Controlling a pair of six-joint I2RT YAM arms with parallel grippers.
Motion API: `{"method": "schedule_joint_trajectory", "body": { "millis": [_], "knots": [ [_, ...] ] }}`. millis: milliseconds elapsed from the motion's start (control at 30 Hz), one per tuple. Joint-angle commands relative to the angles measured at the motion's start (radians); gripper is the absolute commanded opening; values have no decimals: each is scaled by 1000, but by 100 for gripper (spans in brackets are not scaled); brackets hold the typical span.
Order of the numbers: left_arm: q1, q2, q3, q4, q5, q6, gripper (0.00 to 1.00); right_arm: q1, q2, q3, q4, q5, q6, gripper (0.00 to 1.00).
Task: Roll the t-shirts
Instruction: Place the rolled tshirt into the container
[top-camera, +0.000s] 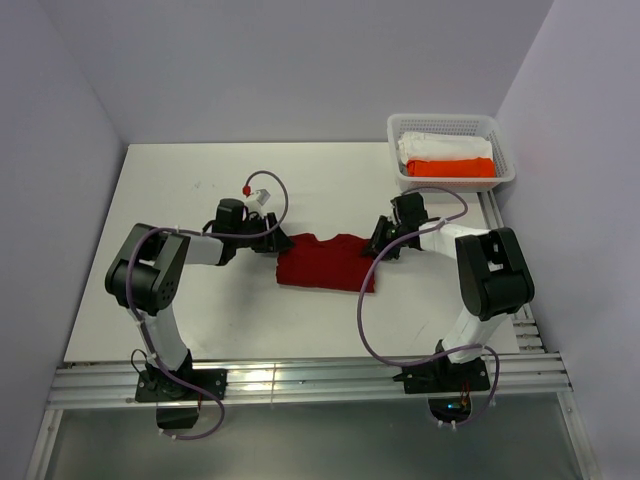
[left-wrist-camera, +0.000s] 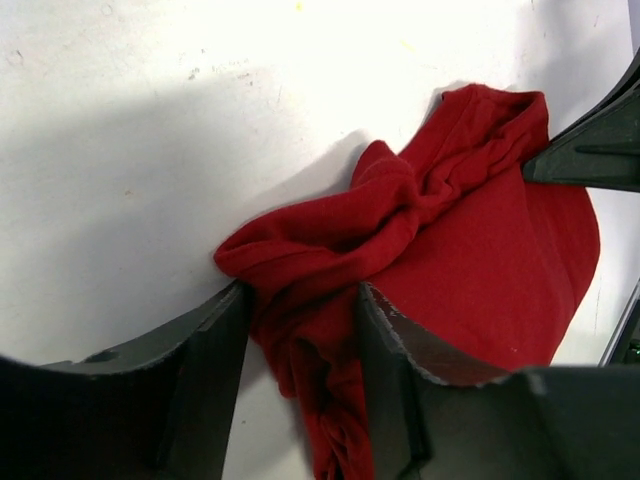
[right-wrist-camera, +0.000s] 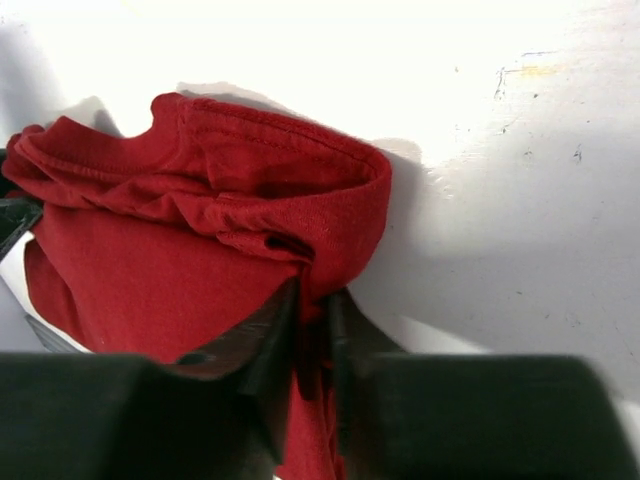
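currently the t-shirt (top-camera: 327, 264) lies lengthwise, left to right.

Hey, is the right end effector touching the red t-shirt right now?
Touching. The right wrist view shows the right end effector clamped on a fold of the red t-shirt, with cloth squeezed between its jaws.

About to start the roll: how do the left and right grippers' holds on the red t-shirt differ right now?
The left gripper has its jaws wide apart around a thick bunch of the t-shirt; the right gripper has its jaws nearly together, pinching a thin fold. The right gripper's hold looks firm; whether the left gripper's is tight is unclear. Both sit at opposite ends of the t-shirt.
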Motion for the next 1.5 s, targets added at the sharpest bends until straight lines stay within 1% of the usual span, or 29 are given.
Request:
{"method": "schedule_joint_trajectory", "body": {
  "millis": [0, 33, 67, 133, 167, 200, 233, 267, 300, 400, 500, 567, 667, 800, 900, 933, 1000, 1033, 1067, 1100, 1167, 1200, 1233, 1267, 1367, 1433, 1467],
  "knots": [
    [-3, -24, -25, -34, 11, 31, 51, -4, 10, 34, -1, 40, -19, 21],
    [-3, -21, -22, -48, 12, 34, 45, -4, 12, 32, -1, 38, -19, 20],
    [-3, -18, -13, -57, 12, 37, 45, -2, 12, 32, -6, 43, -21, 22],
    [-7, -16, -13, -65, 5, 38, 46, -4, -5, 19, -4, 58, -22, 33],
    [-7, -18, -13, -67, 0, 40, 46, -2, -17, 12, -1, 64, -24, 42],
    [-8, -21, -13, -70, -7, 41, 47, -4, -28, 6, 0, 70, -27, 47],
    [-10, -22, -12, -79, -17, 45, 49, -4, -51, -1, -6, 80, -32, 59],
    [-11, -24, -10, -82, -23, 46, 50, -4, -65, -6, -9, 99, -36, 66],
    [-11, -24, -10, -87, -24, 46, 50, -4, -94, -12, -13, 116, -38, 81],
    [-14, -25, -4, -102, -37, 49, 53, -4, -134, -43, 4, 121, -45, 84],
    [-19, -30, 1, -116, -46, 54, 55, -4, -116, -50, 7, 121, -50, 84],
    [-22, -30, 4, -120, -49, 57, 56, -4, -99, -46, 16, 103, -55, 79],
    [-25, -35, 4, -130, -46, 61, 55, 1, -69, -44, 39, 75, -53, 75],
    [-26, -39, 1, -130, -32, 61, 55, 19, -24, -41, 50, 75, -58, 69],
    [-28, -35, 2, -134, -29, 60, 53, 38, 6, -44, 66, 80, -52, 66],
    [-30, -33, 2, -137, -29, 61, 51, 41, 15, -41, 73, 80, -50, 63],
    [-31, -28, 4, -140, -29, 60, 49, 47, 38, -34, 74, 80, -50, 60],
    [-31, -25, 7, -143, -28, 61, 48, 53, 44, -31, 77, 81, -49, 55],
    [-34, -22, 10, -154, -31, 63, 46, 56, 49, -31, 77, 83, -49, 52],
    [-34, -21, 13, -159, -35, 63, 40, 56, 53, -34, 80, 83, -44, 49],
    [-39, -13, 27, -177, -44, 60, 32, 62, 52, -34, 80, 90, -42, 38],
    [-40, -8, 40, -183, -49, 57, 20, 64, 50, -35, 80, 92, -41, 34],
    [-43, -2, 48, -191, -52, 51, 14, 65, 47, -35, 77, 95, -41, 23],
    [-49, 10, 57, -209, -58, 46, 11, 65, 46, -37, 76, 98, -41, 17],
    [-62, 19, 80, -217, -76, 25, 2, 65, 33, -34, 70, 100, -41, 5],
    [-79, 25, 96, -229, -90, 8, 0, 65, 27, -24, 57, 110, -41, 0],
    [-82, 25, 103, -238, -115, 0, 0, 65, 24, -21, 51, 112, -41, 0]
  ]
}}
